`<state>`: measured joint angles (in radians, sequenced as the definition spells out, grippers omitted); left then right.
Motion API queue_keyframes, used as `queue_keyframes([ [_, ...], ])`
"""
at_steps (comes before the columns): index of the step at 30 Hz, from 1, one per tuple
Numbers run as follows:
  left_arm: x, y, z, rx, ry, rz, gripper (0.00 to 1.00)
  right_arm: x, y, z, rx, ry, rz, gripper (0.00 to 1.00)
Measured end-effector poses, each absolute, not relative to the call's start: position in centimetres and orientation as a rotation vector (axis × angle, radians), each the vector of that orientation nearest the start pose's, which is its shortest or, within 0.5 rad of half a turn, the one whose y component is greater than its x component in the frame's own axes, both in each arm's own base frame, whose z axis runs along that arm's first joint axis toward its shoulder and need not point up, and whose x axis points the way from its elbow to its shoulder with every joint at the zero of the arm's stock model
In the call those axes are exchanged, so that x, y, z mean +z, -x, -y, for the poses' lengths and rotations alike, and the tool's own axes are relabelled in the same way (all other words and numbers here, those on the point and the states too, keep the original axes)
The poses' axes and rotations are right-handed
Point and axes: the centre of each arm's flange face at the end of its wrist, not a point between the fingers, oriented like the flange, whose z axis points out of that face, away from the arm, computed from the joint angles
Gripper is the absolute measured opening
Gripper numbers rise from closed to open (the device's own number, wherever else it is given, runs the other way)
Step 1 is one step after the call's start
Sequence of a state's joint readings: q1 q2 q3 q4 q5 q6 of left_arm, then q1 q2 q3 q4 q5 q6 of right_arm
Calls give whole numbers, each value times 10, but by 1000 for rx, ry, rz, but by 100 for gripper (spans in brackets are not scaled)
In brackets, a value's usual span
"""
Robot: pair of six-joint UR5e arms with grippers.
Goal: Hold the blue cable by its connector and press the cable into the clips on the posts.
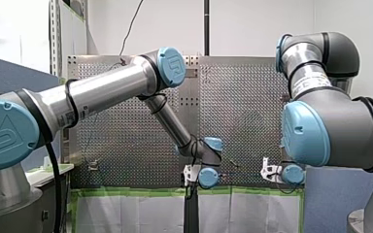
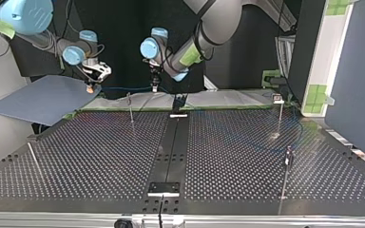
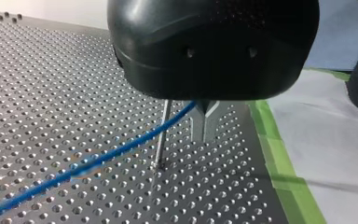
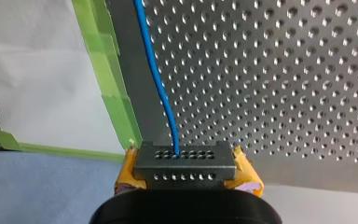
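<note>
Connector [image 4: 185,161] clenched in right pincer [image 4: 186,169] (yellow pads [image 4: 128,170]); post [image 3: 163,135] just beside closed left pincer [image 3: 205,135].

Two arms, my left arm [image 2: 204,28] and my right arm [image 2: 52,40], each carrying one gripper: the left gripper [image 2: 155,88] and the right gripper [image 2: 90,88]. One blue cable [image 3: 121,149]. One connector [image 4: 185,161], flanked by two yellow pads [image 4: 246,171]. Four thin posts [image 2: 131,109] on one desk [image 2: 100,156], which comprises two perforated panels and one dark central strip [image 2: 171,142]. Two grey-blue sheets [image 2: 43,97].
</note>
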<state>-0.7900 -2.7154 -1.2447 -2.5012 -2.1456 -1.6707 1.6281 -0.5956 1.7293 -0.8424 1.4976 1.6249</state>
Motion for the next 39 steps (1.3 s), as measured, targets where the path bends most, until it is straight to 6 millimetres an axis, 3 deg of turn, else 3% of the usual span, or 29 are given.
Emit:
queue_keyframes([
  [14,-54,-463,568,-152,-177,-1701,1,-64,-149,611,1195,-1435,1432,0],
  [29,-36,-485,580,-191,-181,-1680,1,-60,-155,618,1220,-1452,1402,0],
  [39,-74,-506,574,-177,-201,-1747,1,-56,-160,624,1237,-1448,1384,0],
])
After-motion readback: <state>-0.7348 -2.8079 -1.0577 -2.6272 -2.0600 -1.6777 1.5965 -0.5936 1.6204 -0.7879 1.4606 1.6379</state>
